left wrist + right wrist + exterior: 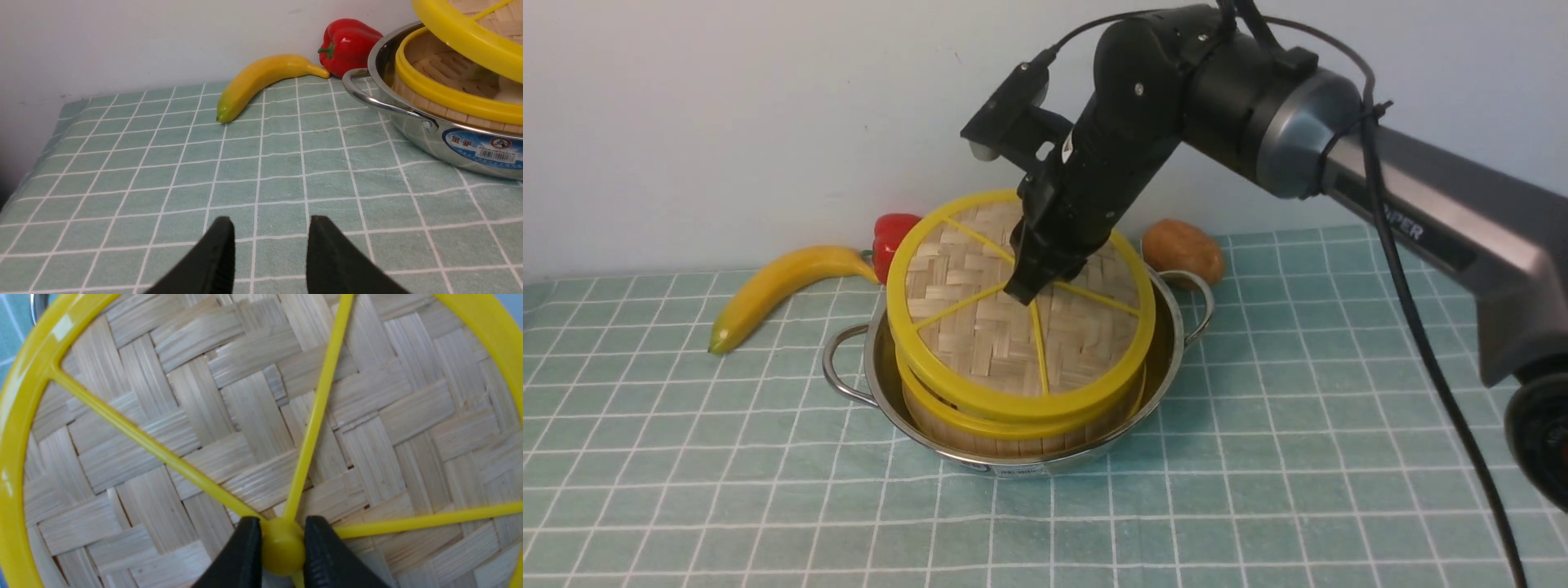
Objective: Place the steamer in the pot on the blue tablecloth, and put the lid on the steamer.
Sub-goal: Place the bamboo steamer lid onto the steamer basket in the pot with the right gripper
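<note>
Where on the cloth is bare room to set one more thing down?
Free: the tablecloth between pot and near edge, and right of the pot. Crowded: the back strip by the wall, with banana, red pepper and potato.

Your right gripper (281,528) has its two black fingers (245,555) pressed against either side of the small yellow centre knob (282,549) of the lid (245,416). Its woven bamboo and yellow spokes fill your view, with a sliver of blue tablecloth (10,326) showing past the yellow rim
</note>
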Robot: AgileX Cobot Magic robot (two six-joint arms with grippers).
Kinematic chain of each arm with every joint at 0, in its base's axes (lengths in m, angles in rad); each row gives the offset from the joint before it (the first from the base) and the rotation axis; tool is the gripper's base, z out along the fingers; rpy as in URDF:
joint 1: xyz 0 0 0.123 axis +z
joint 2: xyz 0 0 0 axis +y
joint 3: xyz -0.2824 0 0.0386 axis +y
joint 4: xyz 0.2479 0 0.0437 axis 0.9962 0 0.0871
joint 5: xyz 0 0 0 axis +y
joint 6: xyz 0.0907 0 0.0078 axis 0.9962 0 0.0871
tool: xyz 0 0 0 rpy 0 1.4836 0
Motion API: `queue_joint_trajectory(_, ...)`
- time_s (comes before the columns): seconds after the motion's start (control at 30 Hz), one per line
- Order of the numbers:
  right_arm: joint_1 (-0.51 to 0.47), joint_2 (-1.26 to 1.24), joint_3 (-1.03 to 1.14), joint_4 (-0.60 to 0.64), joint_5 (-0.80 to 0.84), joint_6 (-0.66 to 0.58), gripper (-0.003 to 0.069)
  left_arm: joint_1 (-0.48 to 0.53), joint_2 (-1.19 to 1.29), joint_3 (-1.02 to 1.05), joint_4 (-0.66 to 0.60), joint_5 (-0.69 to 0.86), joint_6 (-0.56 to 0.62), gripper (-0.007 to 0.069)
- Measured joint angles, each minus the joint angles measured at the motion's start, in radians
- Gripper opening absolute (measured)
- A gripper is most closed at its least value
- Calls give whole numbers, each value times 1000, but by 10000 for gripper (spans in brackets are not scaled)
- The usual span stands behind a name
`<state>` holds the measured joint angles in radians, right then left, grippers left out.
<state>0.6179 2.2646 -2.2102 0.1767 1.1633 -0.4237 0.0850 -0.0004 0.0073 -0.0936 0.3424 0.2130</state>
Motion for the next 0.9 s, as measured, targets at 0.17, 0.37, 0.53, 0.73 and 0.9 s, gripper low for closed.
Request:
queue_joint_trajectory(0.17, 0, 21, 0, 1, -10, -1, 146, 0, 0, 0, 0, 0, 0, 243)
queue_joint_trajectory(0.37, 0, 33, 0, 5, -22, -21, 146, 0, 0, 0, 0, 0, 0, 243)
queue_joint_trajectory(0.53, 0, 35, 0, 8, -31, -41, 146, 0, 0, 0, 0, 0, 0, 243)
queue_joint_trajectory(0.73, 0, 37, 0, 12, -34, -114, 146, 0, 0, 0, 0, 0, 0, 243)
queue_joint_trajectory(0.9, 0, 37, 0, 12, -31, -116, 146, 0, 0, 0, 0, 0, 0, 243)
